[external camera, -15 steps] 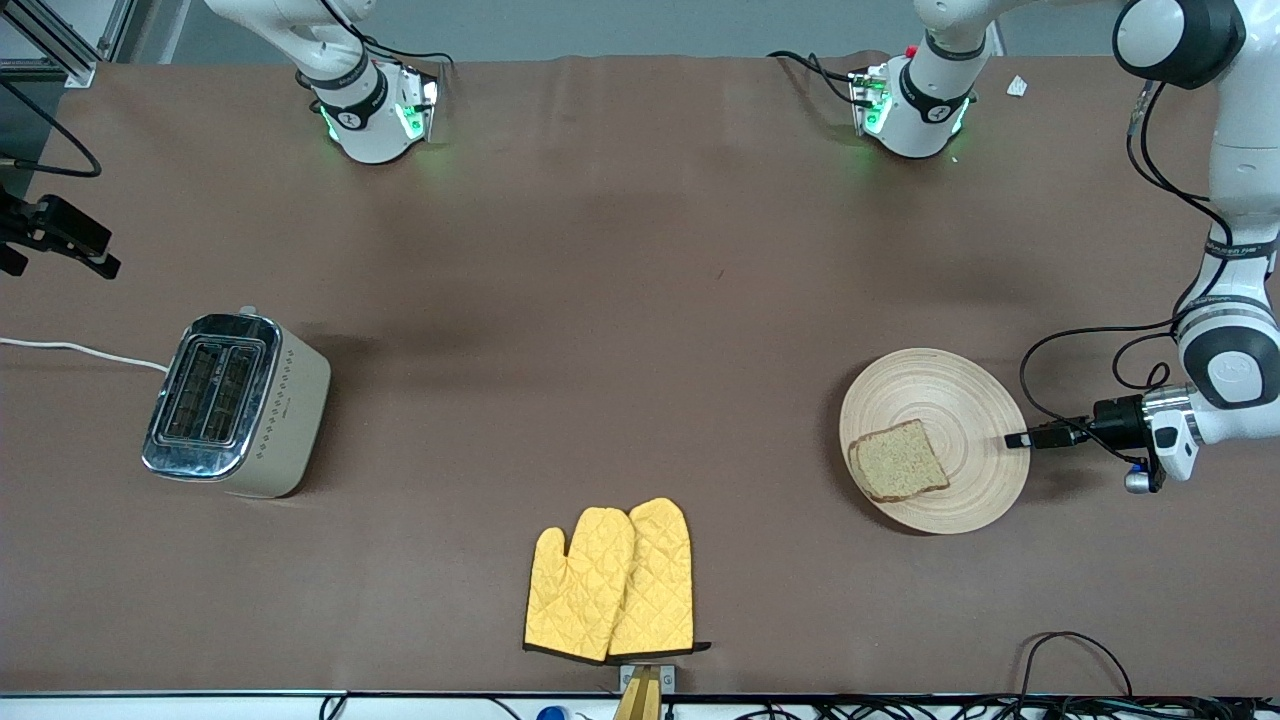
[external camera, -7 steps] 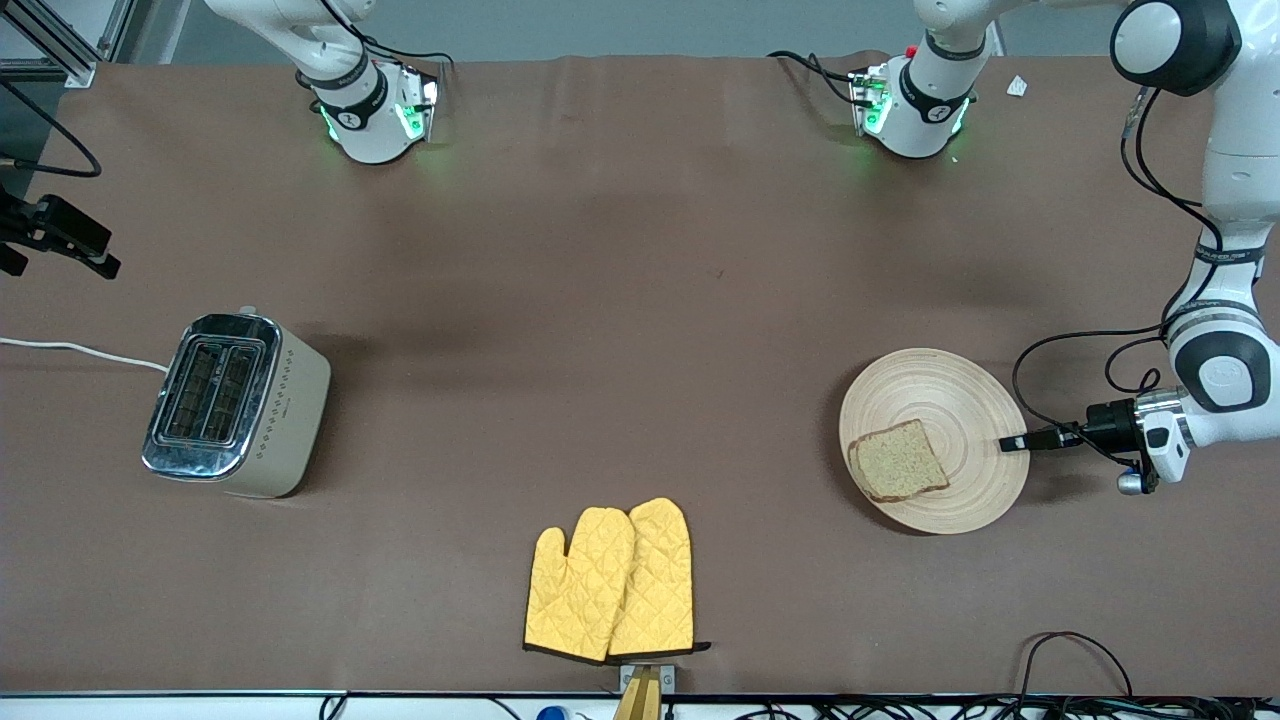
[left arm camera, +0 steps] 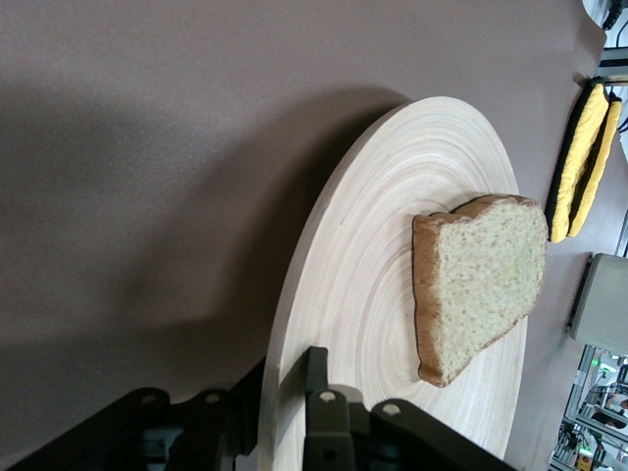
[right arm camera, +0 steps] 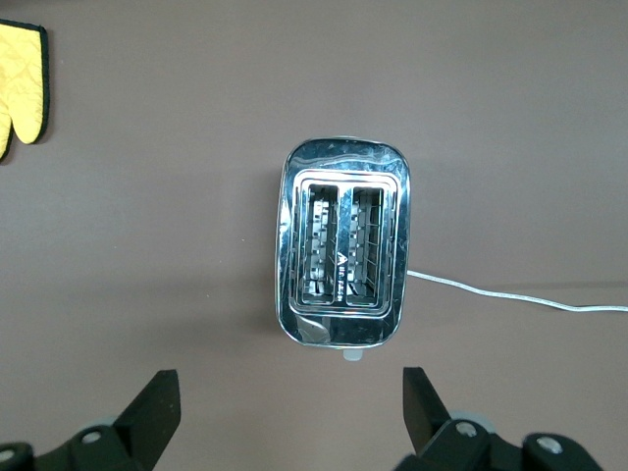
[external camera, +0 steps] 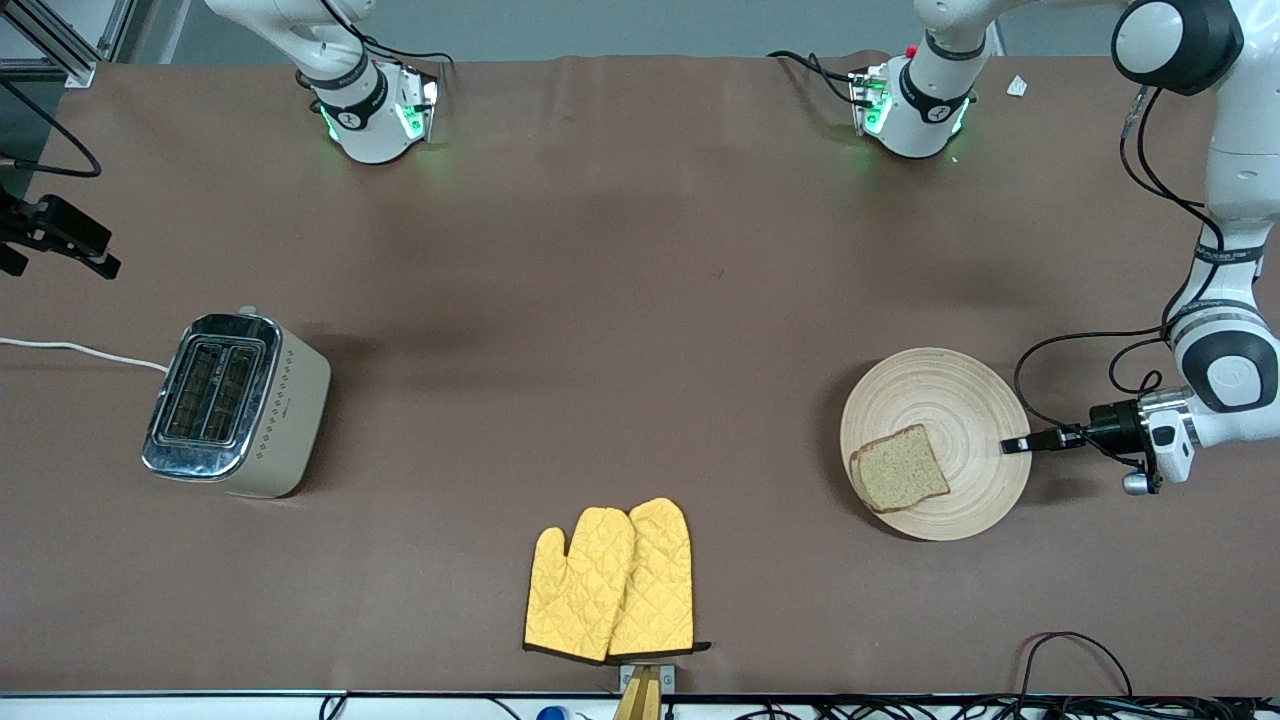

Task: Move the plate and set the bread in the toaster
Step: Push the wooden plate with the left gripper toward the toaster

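Note:
The wooden plate [external camera: 950, 400] lies toward the left arm's end of the table, with the bread slice [external camera: 900, 468] on the part of it nearer the front camera. My left gripper [external camera: 1015, 444] is shut on the plate's rim. In the left wrist view one finger [left arm camera: 316, 368] lies on the plate [left arm camera: 392, 216] and the other sits under the rim, with the bread [left arm camera: 481, 275] a short way off. The toaster [external camera: 235, 405] stands toward the right arm's end, slots empty. My right gripper [right arm camera: 289, 412] hangs open high over the toaster [right arm camera: 343, 255]; it shows at the left edge of the front view.
A pair of yellow oven mitts [external camera: 610, 580] lies near the table's front edge, midway between toaster and plate. The toaster's white cord [external camera: 70, 350] runs off toward the table's end. My black right gripper [external camera: 60, 235] juts in above it.
The plate has shifted slightly toward the front camera in my left gripper's hold, and the bread has slid a little with it. The toaster and mitts have not moved.

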